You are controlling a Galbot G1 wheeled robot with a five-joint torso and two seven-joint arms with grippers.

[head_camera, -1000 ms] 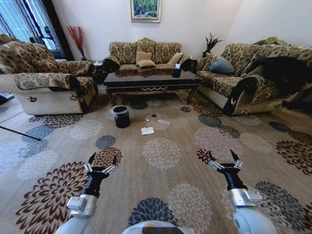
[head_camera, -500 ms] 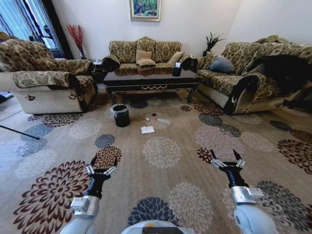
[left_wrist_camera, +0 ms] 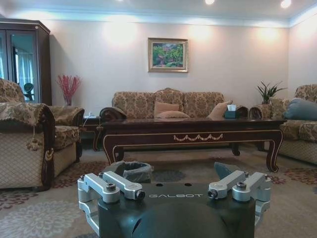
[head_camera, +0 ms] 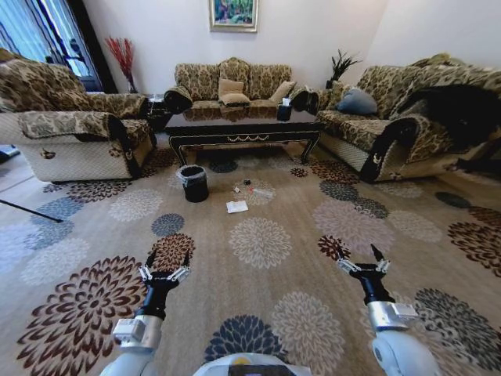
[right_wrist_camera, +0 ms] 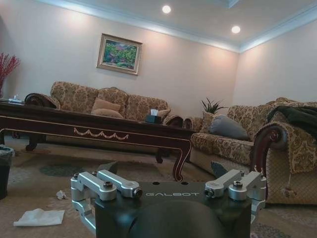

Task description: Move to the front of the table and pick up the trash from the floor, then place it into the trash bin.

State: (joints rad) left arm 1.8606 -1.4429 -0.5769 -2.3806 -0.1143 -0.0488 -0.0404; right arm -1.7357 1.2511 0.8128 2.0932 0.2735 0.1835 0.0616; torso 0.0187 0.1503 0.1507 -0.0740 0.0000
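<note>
- The left gripper is held level well above the carpet with its fingers spread and nothing between them.
- The right gripper is held the same way on the other side, fingers spread and empty.
- The trash lies on the floor well ahead of both grippers, roughly between their two lines of reach: a folded white paper nearest, then a clear bottle, a small white scrap and a tiny dark bit just beyond it.
- In the right wrist view the paper shows ahead of that gripper and off toward the left arm's side, with the scrap a little farther on.
- The trash bin stands ahead of the left gripper, just beside the litter and near the front of the table; its lined rim pokes up just past the left fingers in the left wrist view.
- The table runs across the room beyond the litter, farther from the grippers than anything else they have to deal with.
- Progress, as I judge it: the approach is unfinished, since the litter is well out of reach. No piece has been picked up, and I cannot tell whether the bin holds anything.
</note>
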